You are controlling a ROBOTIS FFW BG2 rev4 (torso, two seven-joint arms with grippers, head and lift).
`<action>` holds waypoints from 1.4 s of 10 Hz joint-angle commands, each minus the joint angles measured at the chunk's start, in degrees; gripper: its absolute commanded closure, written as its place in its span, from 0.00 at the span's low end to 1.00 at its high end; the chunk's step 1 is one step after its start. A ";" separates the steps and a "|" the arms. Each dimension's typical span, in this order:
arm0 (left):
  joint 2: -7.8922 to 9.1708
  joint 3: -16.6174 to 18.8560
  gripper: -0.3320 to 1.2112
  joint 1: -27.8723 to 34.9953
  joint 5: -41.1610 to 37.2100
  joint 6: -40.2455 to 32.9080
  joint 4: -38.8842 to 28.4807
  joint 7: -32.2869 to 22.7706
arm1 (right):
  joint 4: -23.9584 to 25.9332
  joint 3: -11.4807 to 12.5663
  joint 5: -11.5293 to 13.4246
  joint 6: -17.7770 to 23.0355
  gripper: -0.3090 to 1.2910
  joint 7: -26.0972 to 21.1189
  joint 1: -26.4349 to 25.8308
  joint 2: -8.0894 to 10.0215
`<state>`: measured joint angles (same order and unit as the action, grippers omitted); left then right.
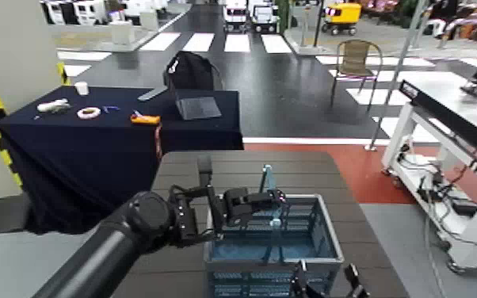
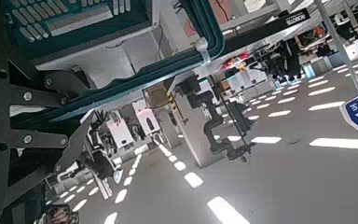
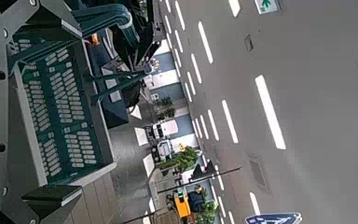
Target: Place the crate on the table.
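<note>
The crate (image 1: 273, 238) hangs just above the table (image 1: 210, 170), toward the edge nearest the robot, its long axis running side to side across the slats. Its teal handle (image 1: 267, 190) stands upright over the middle.

The left gripper (image 1: 264, 200) reaches in from the crate's left side and sits right at that handle, just above the basket's rim. From where I stand it looks wrapped about the hoop, but I cannot tell whether its fingers are clamped or slack; the left wrist view shows only a strip of the crate's lattice (image 2: 75, 23) at its top and mostly the hall beyond.

The right gripper (image 1: 325, 284) is low at the crate's near wall, towards its right corner, with two dark fingers (image 1: 354, 279) standing apart and nothing between them. Its wrist camera looks along the crate's side (image 3: 65, 112), so the crate lies just beyond it.

The left arm is plainly the one on the handle. I would judge the crate not yet down, so what remains turns on the left gripper lowering it onto the table, then letting go and lifting straight up, clear of the hoop.
</note>
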<state>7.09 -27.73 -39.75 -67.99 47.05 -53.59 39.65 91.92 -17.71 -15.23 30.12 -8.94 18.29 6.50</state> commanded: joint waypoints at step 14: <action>-0.41 -5.50 0.78 -0.33 -0.57 -6.80 5.86 4.92 | -0.34 -0.40 -0.24 0.99 0.28 0.07 -0.36 0.18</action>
<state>6.67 -33.07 -40.08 -68.55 40.25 -47.79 44.57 91.58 -18.10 -15.47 31.09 -8.89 17.93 6.67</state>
